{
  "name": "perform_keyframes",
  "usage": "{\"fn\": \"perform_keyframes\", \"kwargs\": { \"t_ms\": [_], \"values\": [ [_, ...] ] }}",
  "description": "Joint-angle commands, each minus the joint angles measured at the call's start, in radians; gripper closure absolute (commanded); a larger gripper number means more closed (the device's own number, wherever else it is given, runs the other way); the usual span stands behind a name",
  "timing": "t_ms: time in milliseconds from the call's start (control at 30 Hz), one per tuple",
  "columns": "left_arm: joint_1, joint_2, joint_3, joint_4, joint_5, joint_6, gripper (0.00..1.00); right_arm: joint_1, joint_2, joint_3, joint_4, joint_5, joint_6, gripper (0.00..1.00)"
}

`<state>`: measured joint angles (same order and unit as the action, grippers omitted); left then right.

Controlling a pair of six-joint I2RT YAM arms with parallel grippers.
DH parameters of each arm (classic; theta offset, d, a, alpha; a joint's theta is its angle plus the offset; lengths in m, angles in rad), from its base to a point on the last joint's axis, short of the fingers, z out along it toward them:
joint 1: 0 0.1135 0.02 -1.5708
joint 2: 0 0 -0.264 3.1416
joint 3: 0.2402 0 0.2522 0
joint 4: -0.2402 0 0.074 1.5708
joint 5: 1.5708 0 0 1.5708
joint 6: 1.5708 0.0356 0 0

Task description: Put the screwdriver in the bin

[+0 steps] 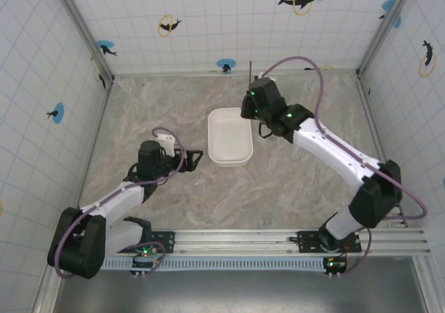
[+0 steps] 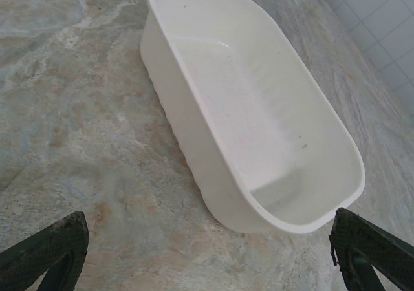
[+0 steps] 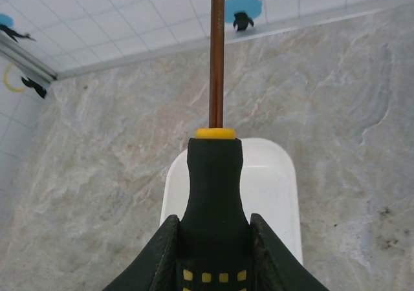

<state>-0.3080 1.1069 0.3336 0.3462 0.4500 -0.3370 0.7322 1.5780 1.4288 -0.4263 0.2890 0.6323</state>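
The screwdriver (image 3: 214,194) is pinched by its black-and-yellow handle between the fingers of the right gripper (image 3: 213,246), with its thin shaft pointing straight ahead toward the far wall. The white bin (image 3: 275,181) lies below and just ahead of the handle, its long axis roughly in line with the shaft. Seen from above, the gripper hovers at the bin's far right corner, so a short shift leftward looks needed before release. The left gripper (image 1: 195,156), jaws spread and empty, hovers near the bin's near left side above the marbled table (image 1: 292,181).
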Motion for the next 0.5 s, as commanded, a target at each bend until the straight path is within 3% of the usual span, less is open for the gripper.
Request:
{"fn": "perform_keyframes", "kwargs": {
  "t_ms": [0, 467],
  "values": [
    [-0.005, -0.025, 0.004, -0.023, -0.031, 0.030, 0.02, 0.029, 0.103, 0.045, -0.083, 0.037, 0.042, 1.00],
    [-0.005, -0.041, 0.000, -0.042, -0.059, 0.051, 0.02, 0.058, 0.330, 0.090, -0.085, -0.063, 0.087, 1.00]
  ]
}}
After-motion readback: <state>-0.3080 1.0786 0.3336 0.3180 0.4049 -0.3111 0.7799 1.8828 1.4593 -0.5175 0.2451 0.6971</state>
